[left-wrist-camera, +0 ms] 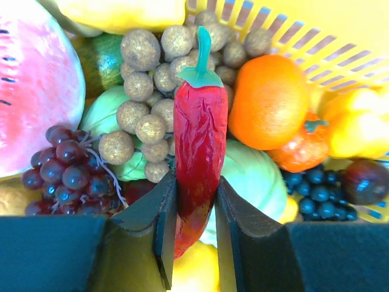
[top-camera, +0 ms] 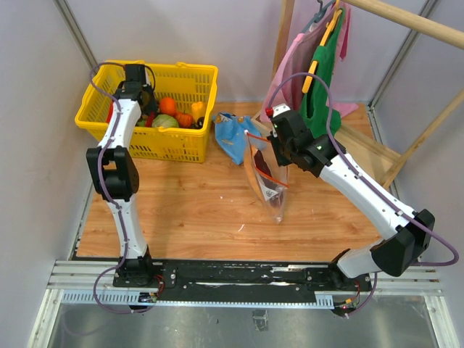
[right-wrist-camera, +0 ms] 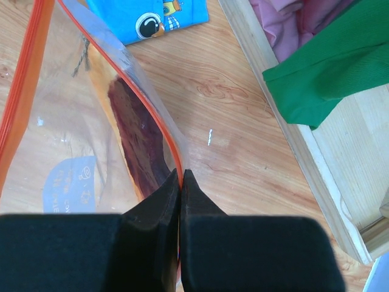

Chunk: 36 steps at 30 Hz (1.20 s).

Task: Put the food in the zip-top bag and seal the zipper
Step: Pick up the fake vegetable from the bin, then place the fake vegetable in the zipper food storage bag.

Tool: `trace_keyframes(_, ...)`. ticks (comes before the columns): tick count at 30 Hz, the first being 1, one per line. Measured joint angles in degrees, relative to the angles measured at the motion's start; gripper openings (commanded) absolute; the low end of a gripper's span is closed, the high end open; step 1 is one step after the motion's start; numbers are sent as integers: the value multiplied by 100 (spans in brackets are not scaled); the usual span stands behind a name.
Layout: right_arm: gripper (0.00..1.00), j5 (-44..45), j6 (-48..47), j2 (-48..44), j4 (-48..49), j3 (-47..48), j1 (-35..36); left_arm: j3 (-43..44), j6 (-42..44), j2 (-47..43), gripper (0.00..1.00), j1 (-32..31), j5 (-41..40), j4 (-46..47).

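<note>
While your left arm reaches down into the yellow basket [top-camera: 181, 148] at the back left of the worktop [top-camera: 188, 210], your left claw [left-wrist-camera: 196, 182] is clamped on a red chili pepper [left-wrist-camera: 200, 128]: both pads press its lower half, green stem pointing away from the wrist. In that wrist view the chili overlaps a cluster of brown balls [left-wrist-camera: 149, 91], with dark grapes [left-wrist-camera: 67, 173] and a watermelon slice [left-wrist-camera: 33, 85] on one side, an orange [left-wrist-camera: 270, 100] on the other, and a pale green cabbage [left-wrist-camera: 252, 176] beneath. Can't tell if the chili is lifted or resting on the pile. Your right claw [right-wrist-camera: 181, 174] is clenched, fingers pinching the rim of the zip-top bag [top-camera: 270, 190] right at the zipper [right-wrist-camera: 28, 61]. The bag hangs from that pinch at mid-worktop, bottom end down on the wood, white label [top-camera: 272, 194] showing low on it in the top view. Zipper is not sealed: the right wrist view shows its two red-orange strips spread well apart, mouth gaping. The dark red slice [right-wrist-camera: 137, 137] is inside the bag, lying along the wall just below the pinched strip. A blue pouch [top-camera: 230, 138] lies just behind the bag, between it and the basket. A green cloth [right-wrist-camera: 328, 67] hangs to the right, above a wooden frame [right-wrist-camera: 340, 158].
</note>
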Motion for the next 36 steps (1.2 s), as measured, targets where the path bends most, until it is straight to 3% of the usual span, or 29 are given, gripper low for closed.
trace_keyframes(11,1,103,15,-22,7,0,0,-304,-605,-1303,0,0,857,219)
trace_keyframes(24,1,518,101,-243,249,-79,48,-1443,-1792,-2581,0,-50,2321,660)
trace_keyframes(36,1,1259,262,-507,769,-710,337,-2608,-2815,-3733,0,-1130,3091,1198)
